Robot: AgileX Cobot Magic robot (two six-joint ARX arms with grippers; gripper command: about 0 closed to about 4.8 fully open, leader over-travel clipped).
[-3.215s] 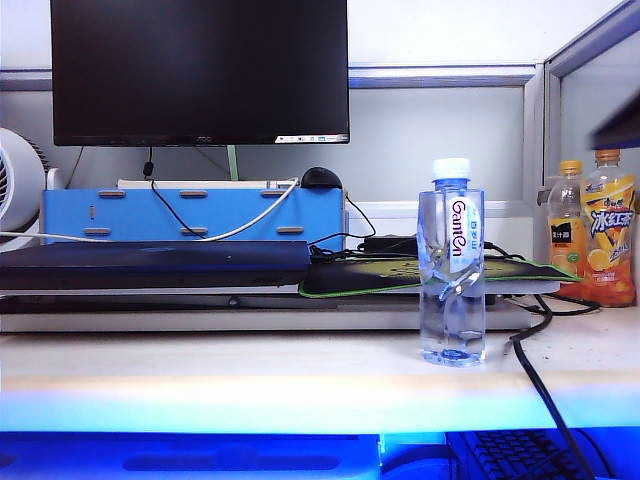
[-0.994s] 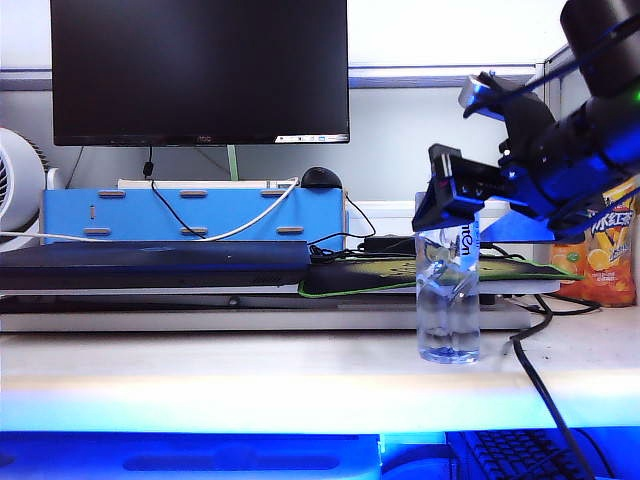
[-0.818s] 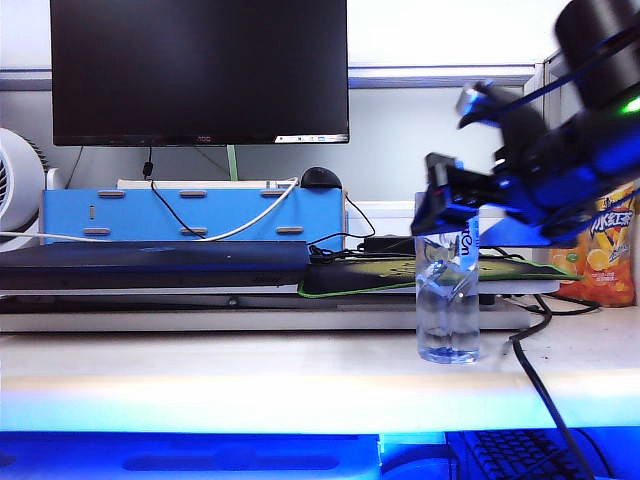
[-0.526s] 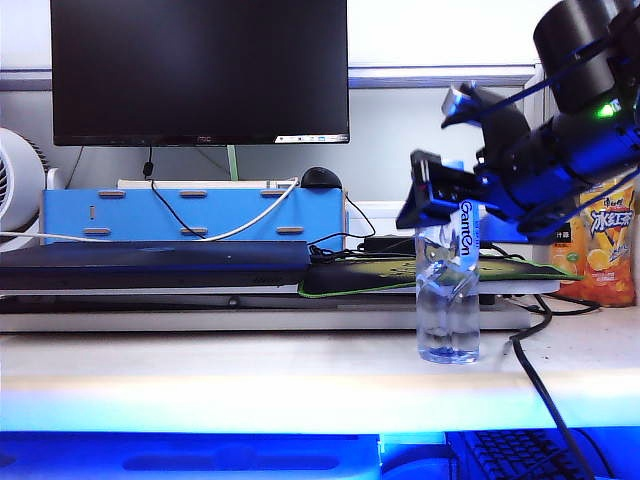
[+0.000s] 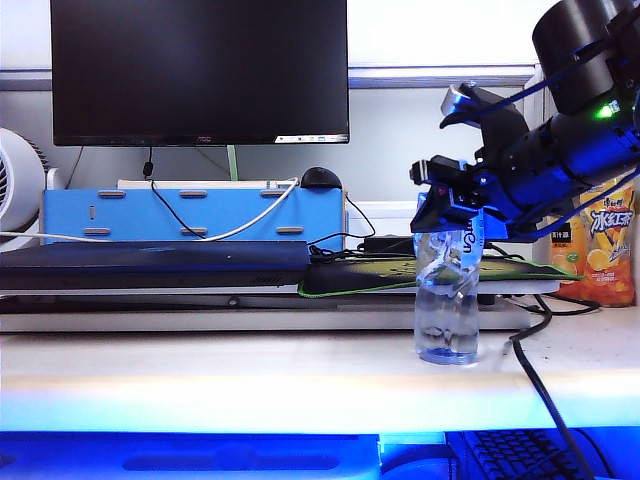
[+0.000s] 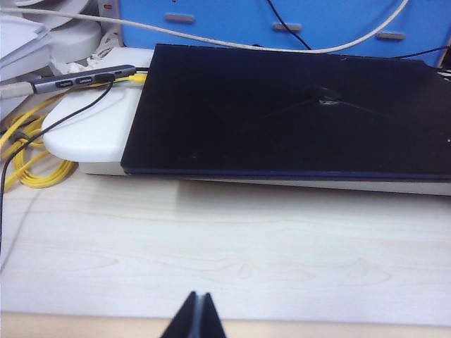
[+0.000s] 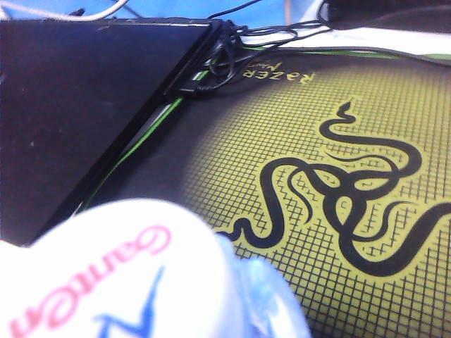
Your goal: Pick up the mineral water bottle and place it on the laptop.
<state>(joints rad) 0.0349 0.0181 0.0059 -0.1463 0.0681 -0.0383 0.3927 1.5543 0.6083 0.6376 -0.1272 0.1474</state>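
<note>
The mineral water bottle (image 5: 447, 300), clear with a white label, stands on the pale desk right of centre and leans slightly. My right gripper (image 5: 447, 205) comes in from the right and is closed on the bottle's upper part, hiding the cap. In the right wrist view the bottle's white cap fills the near left corner, and no fingers show. The laptop (image 5: 150, 262) lies flat and closed on the left, also seen as a dark slab (image 6: 296, 113) (image 7: 70, 98). My left gripper (image 6: 199, 310) hangs shut over bare desk in front of the laptop.
A green-edged mouse pad (image 5: 380, 275) with a snake print (image 7: 317, 176) lies behind the bottle. A large monitor (image 5: 200, 70) and blue box (image 5: 190, 215) stand at the back. A yellow drink bottle (image 5: 610, 250) is at far right. A black cable (image 5: 535, 385) crosses the desk.
My right arm came in from the right and lowered over the bottle's top, and its jaws narrowed onto the bottle. The bottle now leans a little. The left gripper has not moved.
</note>
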